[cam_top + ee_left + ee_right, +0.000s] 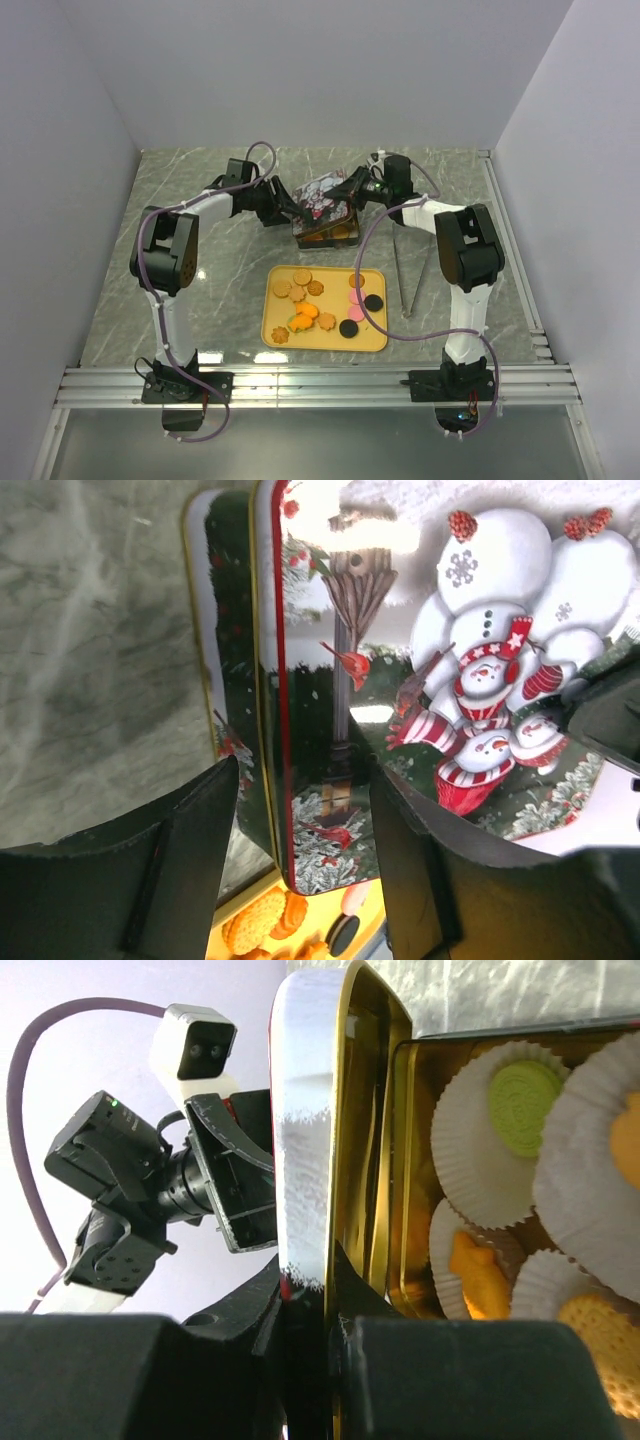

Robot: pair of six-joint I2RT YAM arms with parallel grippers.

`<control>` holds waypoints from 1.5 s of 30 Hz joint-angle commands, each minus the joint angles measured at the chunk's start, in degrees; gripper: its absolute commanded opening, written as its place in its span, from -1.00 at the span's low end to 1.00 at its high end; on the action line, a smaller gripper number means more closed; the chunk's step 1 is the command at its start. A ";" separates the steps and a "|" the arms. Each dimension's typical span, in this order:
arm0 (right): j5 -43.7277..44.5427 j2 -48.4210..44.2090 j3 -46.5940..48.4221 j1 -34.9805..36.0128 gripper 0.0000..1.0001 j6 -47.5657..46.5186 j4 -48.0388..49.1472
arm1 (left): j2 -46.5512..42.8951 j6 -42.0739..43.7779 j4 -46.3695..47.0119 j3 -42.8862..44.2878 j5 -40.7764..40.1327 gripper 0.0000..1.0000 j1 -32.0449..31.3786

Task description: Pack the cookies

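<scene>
Logging items from left to right as my monitors show them.

1. Left gripper (305, 790): jaws apart, astride the lower edge of the lid (470, 680); I cannot tell whether the pads touch it.
2. Lid: snowman print, standing tilted on edge over the tin (400, 1160), at the middle back of the grey marble table (200, 200).
3. Tin: gold inside, open, holding white paper cups (470, 1130) with a green cookie and orange ones in them.
4. Yellow tray (270, 335): just in front of the tin; the cookies (305, 300) lie loose on it, brown, orange, pink and black.
5. Right gripper (310, 1305): clamped on the lid's rim.
6. Metal tongs (410, 280): flat on the table, just right of the tray.
</scene>
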 commanded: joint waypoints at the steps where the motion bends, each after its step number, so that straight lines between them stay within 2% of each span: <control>1: -1.00 -0.92 -0.31 -0.12 -1.00 0.33 5.10 | 0.82 -1.16 2.63 1.57 3.77 0.21 -0.44; 8: -1.18 -0.31 -1.02 -0.83 -1.00 -0.55 3.87 | 1.00 -2.57 4.57 -0.19 5.70 0.17 -0.70; 12: -0.65 -0.40 -1.46 -1.27 -0.98 -2.04 1.33 | 1.00 -2.83 4.66 -0.36 5.88 0.08 -0.96; 15: -0.12 -0.22 -1.37 -1.88 -0.71 -3.27 -0.78 | 1.17 -2.57 4.05 -0.01 5.62 0.00 -1.23; 20: 1.37 -0.74 -1.20 -2.15 -0.02 -6.26 -5.79 | 1.44 -2.39 3.26 0.25 5.27 -0.05 -1.49; 25: 3.57 -1.80 -0.58 -2.58 0.27 -9.43 -10.88 | 1.52 -1.86 2.64 0.69 4.83 -0.06 -1.84; 33: 5.59 -3.12 0.48 -3.46 0.34 -14.87 -18.80 | 1.70 -1.95 2.29 0.61 4.39 -0.09 -1.93; 45: 11.12 -6.99 6.71 -6.45 0.42 -24.46 -37.15 | 2.14 -2.30 2.73 0.78 4.30 -0.10 -2.20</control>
